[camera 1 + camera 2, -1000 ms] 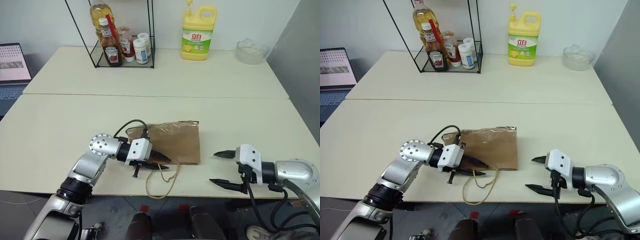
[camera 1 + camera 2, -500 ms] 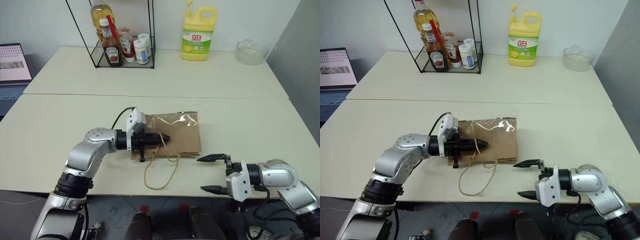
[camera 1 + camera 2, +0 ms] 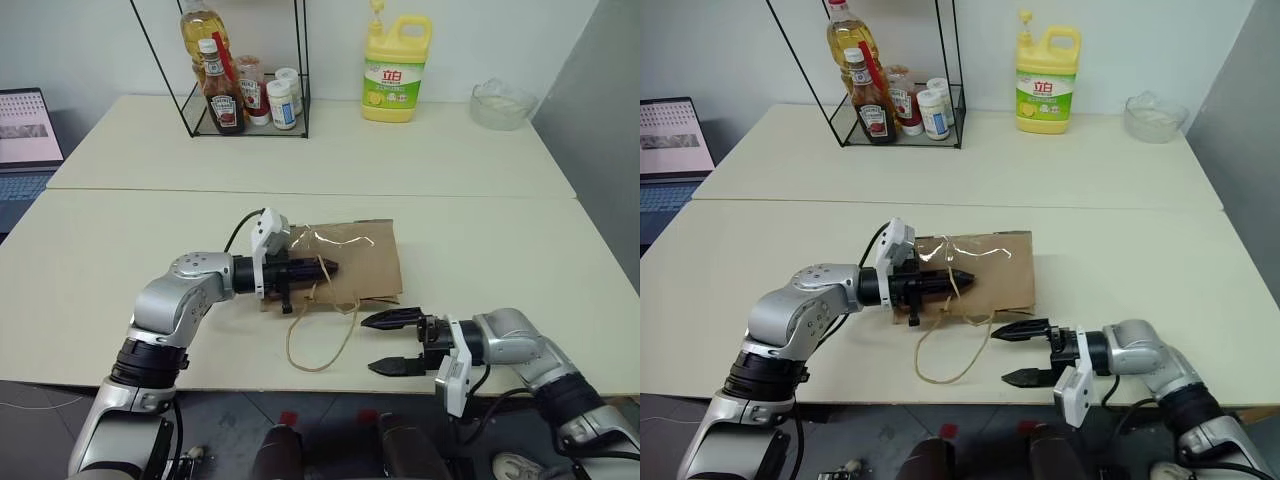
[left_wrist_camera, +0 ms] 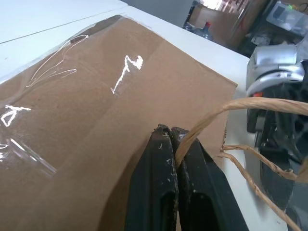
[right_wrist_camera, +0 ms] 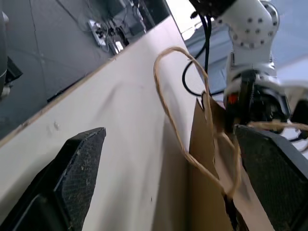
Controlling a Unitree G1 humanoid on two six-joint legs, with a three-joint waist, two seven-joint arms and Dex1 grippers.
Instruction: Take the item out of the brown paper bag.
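Observation:
The brown paper bag (image 3: 365, 262) lies flat on the near table, its mouth toward the front edge. My left gripper (image 3: 328, 268) reaches over the bag from the left. It is shut on one of the thin tan loop handles (image 4: 207, 120), which runs out between its fingertips. The other handle loop (image 3: 320, 345) hangs down onto the table. My right gripper (image 3: 378, 343) stands open just in front of the bag's mouth, one finger above the other, pointing left. Between its fingers, the right wrist view shows the bag's edge (image 5: 204, 159) and a handle. The item is hidden.
At the back left stands a black wire rack (image 3: 240, 70) with an oil bottle, ketchup and jars. A yellow detergent jug (image 3: 396, 70) and a glass bowl (image 3: 503, 102) sit along the far edge. A laptop (image 3: 28, 130) is at the far left.
My left gripper rolled and rose from the bag's front edge to over the bag, pulling the handle up. My right gripper rolled and swung left to the bag's mouth.

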